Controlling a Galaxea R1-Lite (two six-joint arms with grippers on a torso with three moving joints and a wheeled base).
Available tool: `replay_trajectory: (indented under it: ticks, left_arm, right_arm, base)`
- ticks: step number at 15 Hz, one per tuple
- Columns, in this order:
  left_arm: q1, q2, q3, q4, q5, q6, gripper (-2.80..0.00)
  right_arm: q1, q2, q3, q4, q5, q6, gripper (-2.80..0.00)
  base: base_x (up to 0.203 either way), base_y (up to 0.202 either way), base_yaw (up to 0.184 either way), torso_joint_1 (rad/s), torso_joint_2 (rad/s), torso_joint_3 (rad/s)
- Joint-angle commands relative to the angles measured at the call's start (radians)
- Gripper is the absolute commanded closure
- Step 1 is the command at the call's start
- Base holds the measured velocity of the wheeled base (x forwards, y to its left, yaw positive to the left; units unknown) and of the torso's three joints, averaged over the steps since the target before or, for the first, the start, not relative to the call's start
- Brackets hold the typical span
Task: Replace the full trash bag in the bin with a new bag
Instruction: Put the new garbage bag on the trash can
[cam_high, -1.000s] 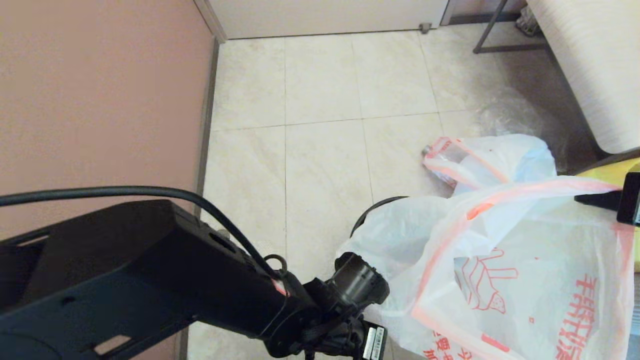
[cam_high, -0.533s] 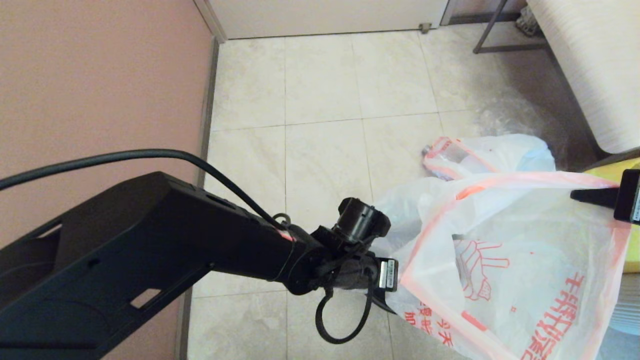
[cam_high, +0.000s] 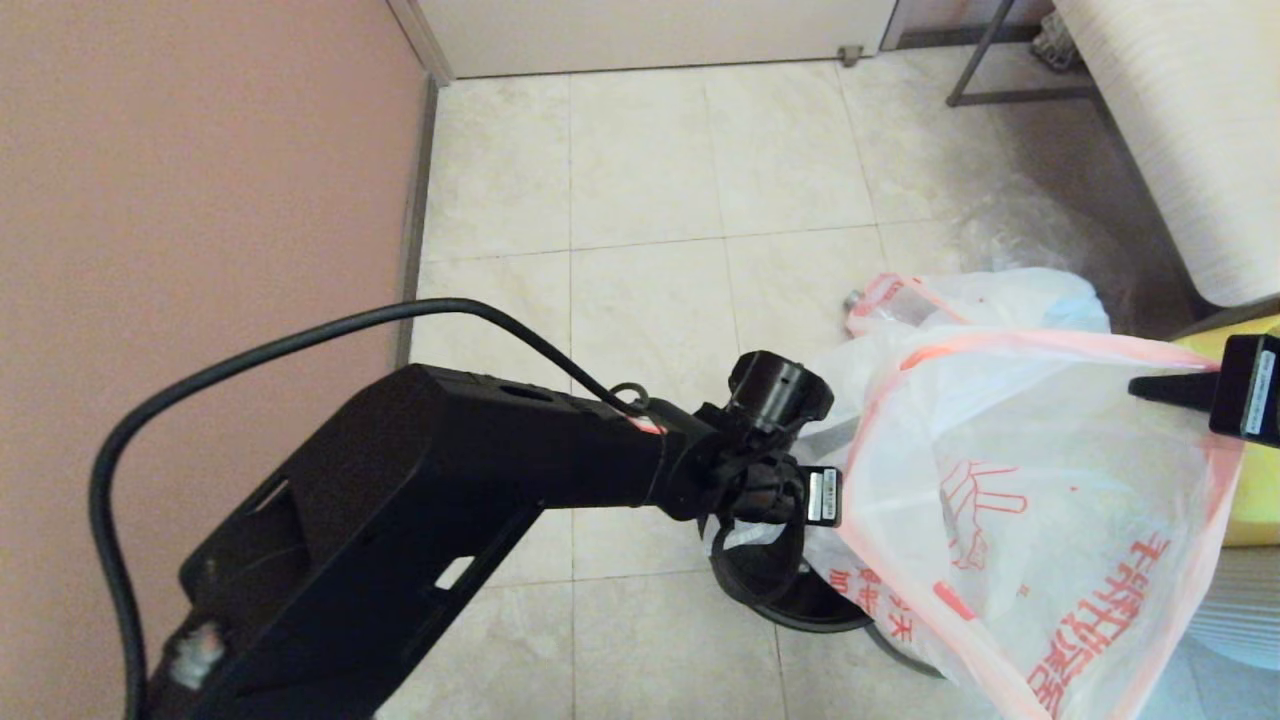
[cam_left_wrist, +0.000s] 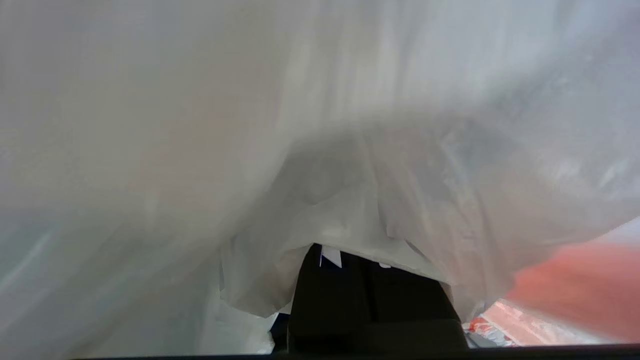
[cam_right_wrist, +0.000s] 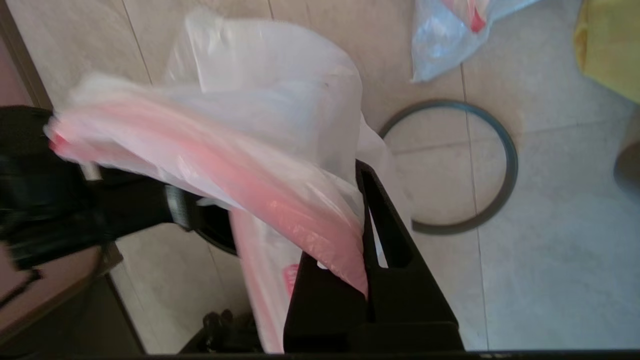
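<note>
- Your left gripper (cam_high: 800, 520) pinches the new bag's (cam_high: 1040, 500) left hem, above the bin (cam_high: 790, 590); bare tile lies leftward to the wall.
- The full trash bag (cam_high: 980, 300) lies on the floor beyond; lining remains.
- The grey hoop (cam_right_wrist: 450, 165) lies apart.
- Your right gripper (cam_high: 1165, 388) clamps the right hem.

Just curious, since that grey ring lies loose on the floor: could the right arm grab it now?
Probably not yet. The right pincer is shut on the new bag at its hem, so it is occupied, though the grey ring lies uncovered on the tiles.
</note>
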Motion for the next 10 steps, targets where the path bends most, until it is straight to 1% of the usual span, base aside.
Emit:
replay_trajectory:
  ticks: [1,2,3,4,6,8,10]
  left_arm:
    - [-0.001,0.124,-0.102,0.036,0.0,0.025,0.0]
    - [-0.001,0.157,-0.11,0.03,0.003,0.063,0.0]
    - [0.004,0.181,-0.114,0.02,0.023,0.081,0.0]
    - [0.017,0.193,-0.115,0.016,0.038,0.083,0.0]
    - [0.041,0.172,-0.106,0.015,0.052,0.072,0.0]
    - [0.042,0.082,-0.074,0.02,0.057,0.036,0.0]
    - [0.036,-0.04,0.01,0.02,0.054,0.016,0.0]
  right_arm:
    - [0.001,0.02,-0.001,-0.015,0.002,0.002,0.0]
    - [0.001,0.027,-0.001,-0.028,0.003,0.002,0.0]
    - [0.002,0.031,-0.001,-0.034,0.004,0.0,0.0]
    - [0.004,0.031,-0.001,-0.032,0.004,0.0,0.0]
    - [0.008,0.031,0.004,-0.032,0.005,0.002,0.0]
    - [0.021,0.035,0.011,-0.034,0.005,0.002,0.0]
    - [0.051,0.068,0.016,-0.04,0.001,0.002,0.0]
  base:
    - [0.0,0.0,0.0,0.0,0.0,0.0]
    - [0.0,0.0,0.0,0.0,0.0,0.0]
    - [0.0,0.0,0.0,0.0,0.0,0.0]
    - [0.0,0.0,0.0,0.0,0.0,0.0]
    - [0.0,0.0,0.0,0.0,0.0,0.0]
    - [0.0,0.0,0.0,0.0,0.0,0.0]
    - [0.0,0.0,0.0,0.0,0.0,0.0]
